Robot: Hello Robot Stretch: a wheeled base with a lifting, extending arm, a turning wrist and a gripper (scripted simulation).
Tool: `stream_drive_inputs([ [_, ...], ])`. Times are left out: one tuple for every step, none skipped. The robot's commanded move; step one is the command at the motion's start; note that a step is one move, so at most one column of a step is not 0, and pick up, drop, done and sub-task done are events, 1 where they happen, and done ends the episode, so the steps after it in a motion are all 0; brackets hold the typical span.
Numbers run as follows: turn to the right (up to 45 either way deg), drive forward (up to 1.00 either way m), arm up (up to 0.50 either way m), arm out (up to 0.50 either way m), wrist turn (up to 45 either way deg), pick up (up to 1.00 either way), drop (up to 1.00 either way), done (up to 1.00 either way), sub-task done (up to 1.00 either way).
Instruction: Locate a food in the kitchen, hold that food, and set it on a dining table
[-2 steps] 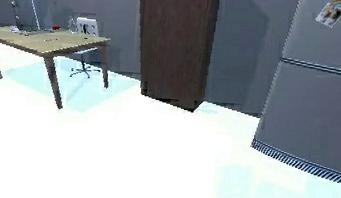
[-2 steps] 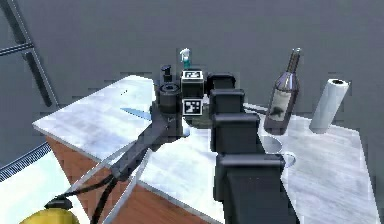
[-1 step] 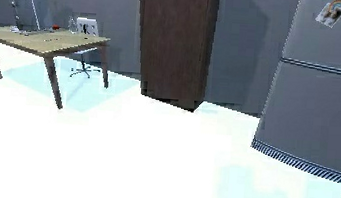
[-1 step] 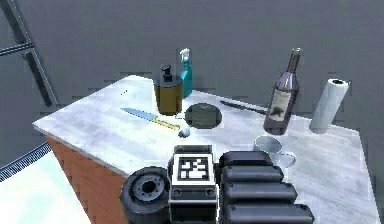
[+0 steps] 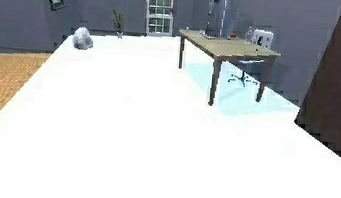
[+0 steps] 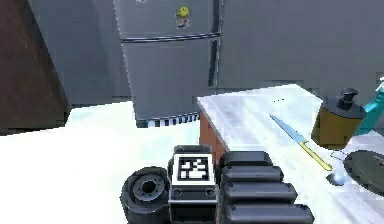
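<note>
Floor lay white and bare in the forward view, with a wooden table [image 5: 227, 49] and a wheeled chair [image 5: 243, 74] toward the right, a likely place for the final step. The arm side view held a grey fridge [image 6: 170, 60] and, right of it, a pale counter [image 6: 250, 112] bearing a long thin utensil [image 6: 297, 140] and a dark jar [image 6: 338, 120]. Where the food was could not be told. The gripper [image 6: 147, 192] sat low beside its marker [image 6: 192, 167]; its fingers' state, and whether it held anything, could not be told. Searching well meant driving nearer the counter, arm tucked, until a food was plain.
</note>
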Motion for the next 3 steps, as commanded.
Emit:
stream_drive_inputs([
  [-15.0,0.0,0.0,0.0,0.0,0.0,0.0,0.0,0.0],
  [0.0,0.25,0.0,0.0,0.0,0.0,0.0,0.0,0.0],
  [9.0,0.0,0.0,0.0,0.0,0.0,0.0,0.0,0.0],
])
